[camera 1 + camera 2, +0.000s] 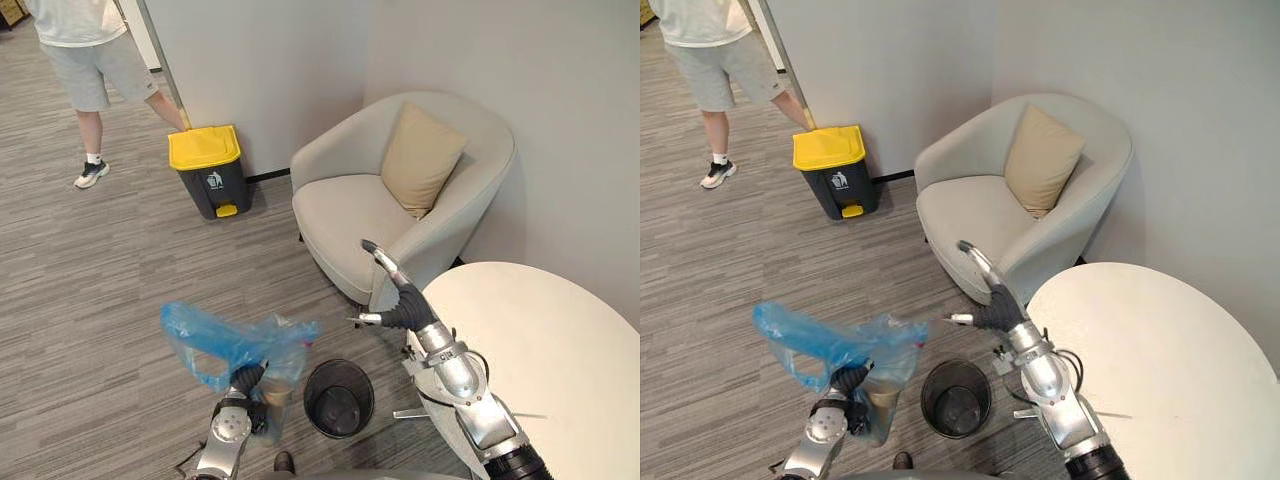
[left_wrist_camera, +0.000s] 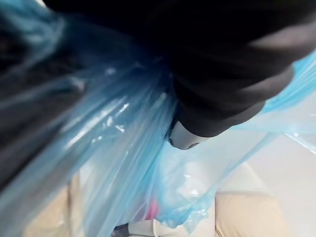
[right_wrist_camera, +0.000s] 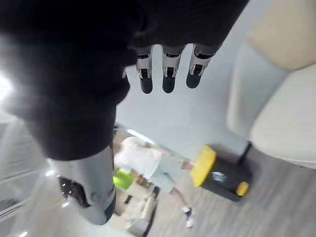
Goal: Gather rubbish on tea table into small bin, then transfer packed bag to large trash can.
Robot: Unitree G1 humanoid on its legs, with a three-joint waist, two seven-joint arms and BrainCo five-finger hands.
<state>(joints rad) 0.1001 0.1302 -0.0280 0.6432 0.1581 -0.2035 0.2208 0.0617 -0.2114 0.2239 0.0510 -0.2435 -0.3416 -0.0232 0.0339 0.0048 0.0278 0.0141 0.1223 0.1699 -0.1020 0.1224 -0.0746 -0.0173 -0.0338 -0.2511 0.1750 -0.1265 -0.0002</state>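
- Left eye view has the left hand [image 1: 247, 382] clenched round the bunched neck of the blue bag [image 1: 232, 345], with plastic billowing above and beside its fist.
- Small bin [image 1: 339, 363] stands on the floor just to that hand's right, between the two hands and apart from the bag.
- Right hand [image 1: 400, 305] hangs with fingers straight and spread, gripping nothing, beside the edge of the tea table [image 1: 560, 350].
- Large trash can [image 1: 208, 165], yellow lid down, sits well beyond the left hand, by the wall.
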